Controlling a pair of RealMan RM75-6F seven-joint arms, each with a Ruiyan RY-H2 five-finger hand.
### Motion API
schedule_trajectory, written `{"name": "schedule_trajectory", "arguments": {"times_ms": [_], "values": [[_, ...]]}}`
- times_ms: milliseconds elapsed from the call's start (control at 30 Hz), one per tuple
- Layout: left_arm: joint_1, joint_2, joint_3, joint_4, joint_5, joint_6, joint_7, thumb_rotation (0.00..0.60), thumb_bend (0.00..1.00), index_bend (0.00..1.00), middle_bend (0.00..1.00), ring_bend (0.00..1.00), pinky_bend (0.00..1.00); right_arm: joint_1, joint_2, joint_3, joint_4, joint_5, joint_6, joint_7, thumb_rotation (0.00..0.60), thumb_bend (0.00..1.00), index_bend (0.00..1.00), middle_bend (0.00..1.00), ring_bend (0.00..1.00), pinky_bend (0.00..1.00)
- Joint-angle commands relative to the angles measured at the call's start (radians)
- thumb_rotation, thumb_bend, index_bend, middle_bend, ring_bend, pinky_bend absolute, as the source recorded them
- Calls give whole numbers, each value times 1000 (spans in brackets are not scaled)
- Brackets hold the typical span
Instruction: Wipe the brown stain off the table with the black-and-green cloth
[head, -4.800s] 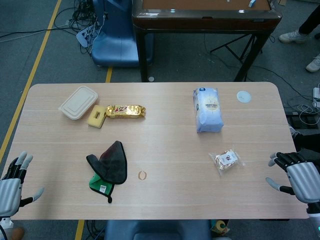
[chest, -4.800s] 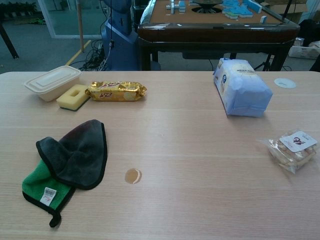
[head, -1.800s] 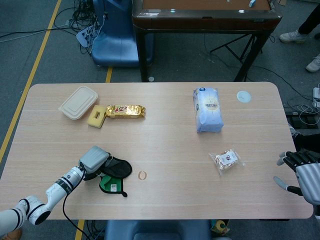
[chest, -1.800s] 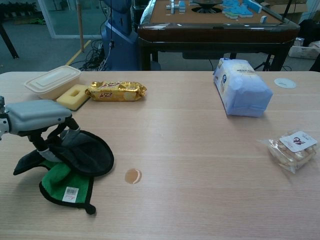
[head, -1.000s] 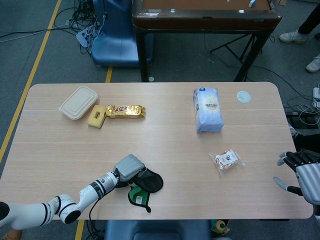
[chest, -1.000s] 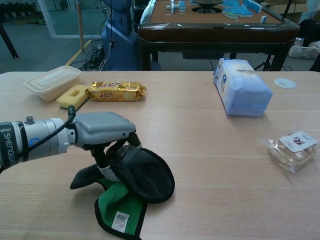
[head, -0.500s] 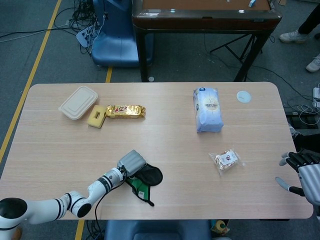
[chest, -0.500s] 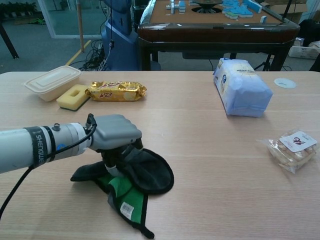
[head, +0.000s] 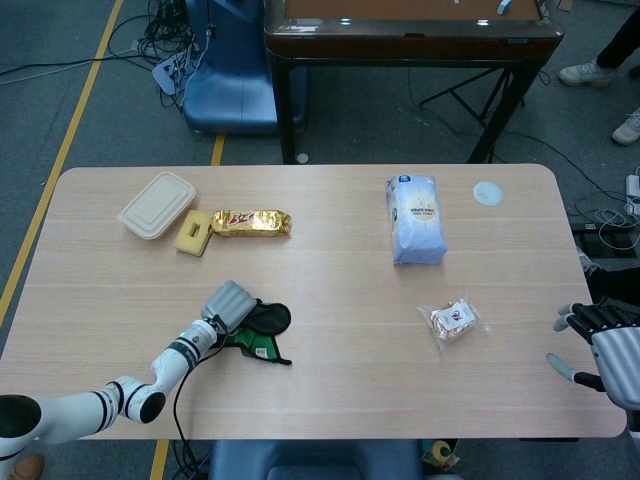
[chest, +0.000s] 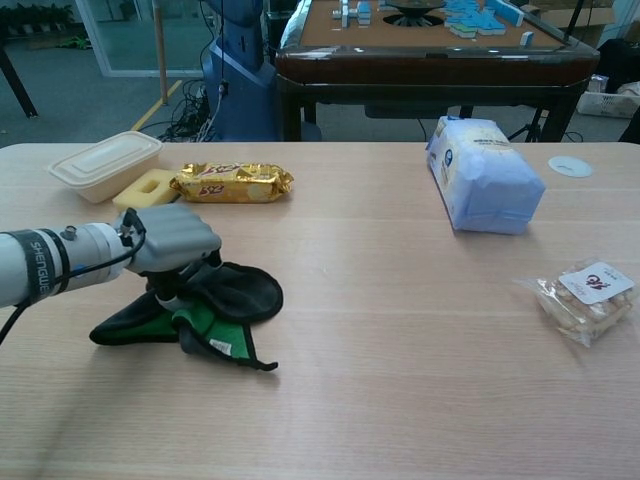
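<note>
My left hand (head: 228, 303) (chest: 172, 240) grips the black-and-green cloth (head: 258, 330) (chest: 210, 305) and presses it on the table (head: 330, 270) left of centre. The cloth is bunched, black on top with green showing beneath and a white label. No brown stain shows on the wood in either view. My right hand (head: 603, 350) hangs off the table's right edge with fingers spread and nothing in it; the chest view does not show it.
A beige lidded box (head: 157, 204), a yellow sponge (head: 194, 234) and a gold snack bar (head: 250, 222) lie at the back left. A blue-white bag (head: 414, 218) and a small white disc (head: 487, 193) sit at the back right. A clear snack packet (head: 456, 320) lies right of centre.
My left hand has dragged the cloth back to the left and slightly away from the front edge. The spot where the stain lay now shows bare wood. The right hand stays put.
</note>
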Motion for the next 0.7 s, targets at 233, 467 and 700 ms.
{"name": "schedule_trajectory", "arguments": {"times_ms": [233, 467, 700], "values": [[-18, -2, 42, -108, 43, 24, 50, 600, 169, 620, 662, 668, 905, -2, 4, 0, -7, 0, 4, -6, 600, 254, 468, 367, 341, 314], [-31, -16, 82, -197, 76, 38, 108, 600, 169, 619, 662, 668, 905, -11, 5, -1, -2, 3, 13, 2, 600, 255, 468, 367, 341, 314], [-35, -32, 104, -258, 95, 69, 159, 600, 169, 616, 662, 668, 905, -13, 4, -1, 3, 4, 17, 5, 600, 254, 469, 367, 341, 319]]}}
